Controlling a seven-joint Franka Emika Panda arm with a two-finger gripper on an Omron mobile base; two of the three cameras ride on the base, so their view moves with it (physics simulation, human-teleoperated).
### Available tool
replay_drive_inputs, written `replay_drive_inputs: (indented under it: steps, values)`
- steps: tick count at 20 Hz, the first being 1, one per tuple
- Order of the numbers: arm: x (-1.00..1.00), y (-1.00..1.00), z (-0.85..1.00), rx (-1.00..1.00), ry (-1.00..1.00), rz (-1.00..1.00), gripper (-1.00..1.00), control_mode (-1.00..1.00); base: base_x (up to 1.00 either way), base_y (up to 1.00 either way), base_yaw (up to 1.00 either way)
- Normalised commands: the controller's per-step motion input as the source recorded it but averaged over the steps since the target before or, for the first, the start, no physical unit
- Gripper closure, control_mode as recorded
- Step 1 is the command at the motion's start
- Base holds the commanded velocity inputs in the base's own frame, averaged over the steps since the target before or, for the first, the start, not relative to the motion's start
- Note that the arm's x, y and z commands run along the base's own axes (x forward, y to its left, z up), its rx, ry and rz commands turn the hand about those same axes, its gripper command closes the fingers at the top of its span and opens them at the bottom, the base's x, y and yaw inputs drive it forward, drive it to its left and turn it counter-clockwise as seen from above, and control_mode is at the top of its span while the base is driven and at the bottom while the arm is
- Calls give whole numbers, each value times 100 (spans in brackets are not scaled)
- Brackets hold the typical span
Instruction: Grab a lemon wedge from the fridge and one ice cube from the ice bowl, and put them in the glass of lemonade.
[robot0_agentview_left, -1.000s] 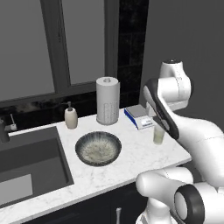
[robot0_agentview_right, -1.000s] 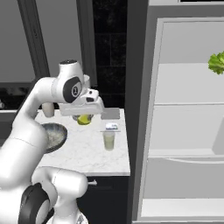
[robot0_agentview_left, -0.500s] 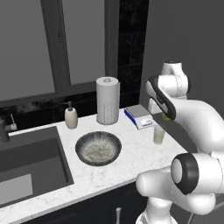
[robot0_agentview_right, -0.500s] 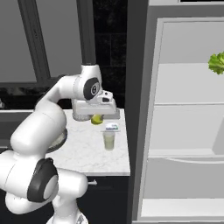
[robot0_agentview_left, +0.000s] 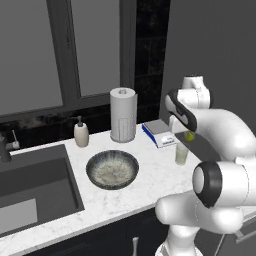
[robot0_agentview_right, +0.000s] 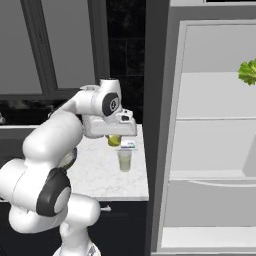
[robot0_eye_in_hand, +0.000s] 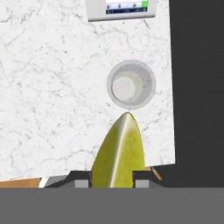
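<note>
My gripper (robot0_eye_in_hand: 113, 177) is shut on the yellow-green lemon wedge (robot0_eye_in_hand: 118, 153), which sticks out between the fingertips in the hand view. The wedge (robot0_agentview_right: 114, 141) hangs under the hand near the glass of lemonade (robot0_agentview_right: 124, 160). From above, the glass (robot0_eye_in_hand: 131, 84) stands on the marble counter near its right edge, slightly ahead of the wedge's tip. In the left base view the wedge (robot0_agentview_left: 189, 135) sits above the glass (robot0_agentview_left: 181, 154). The ice bowl (robot0_agentview_left: 112, 169) rests mid-counter, left of the glass. The fridge (robot0_agentview_right: 210, 135) stands open at the right, white shelves showing.
A paper towel roll (robot0_agentview_left: 123, 115) and a beige soap dispenser (robot0_agentview_left: 81, 134) stand at the back of the counter. A blue-edged box (robot0_agentview_left: 160, 133) lies behind the glass. The sink (robot0_agentview_left: 30, 192) is at the left. A leafy green vegetable (robot0_agentview_right: 247, 73) sits on the fridge's upper shelf.
The arm has swung right with the lemon wedge, bringing it closer to the glass. Bowl, glass and box have not moved.
</note>
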Motion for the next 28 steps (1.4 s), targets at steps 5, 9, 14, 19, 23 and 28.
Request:
replay_drive_inputs:
  steps: [5, 9, 14, 19, 23, 28]
  values:
    - [24, -10, -17, 0, 0, 0, 100, -100, 0, 0, 0]
    - [45, 0, -3, 0, -2, 0, 100, -100, 0, 0, 0]
    - [26, -2, 0, 0, -13, 0, 100, -100, 0, 0, 0]
    - [18, -17, -16, 0, -1, 0, 100, -100, 0, 0, 0]
    - [10, -6, -5, 0, 0, 0, 100, -100, 0, 0, 0]
    - [3, 3, -9, 0, 0, 0, 100, -100, 0, 0, 0]
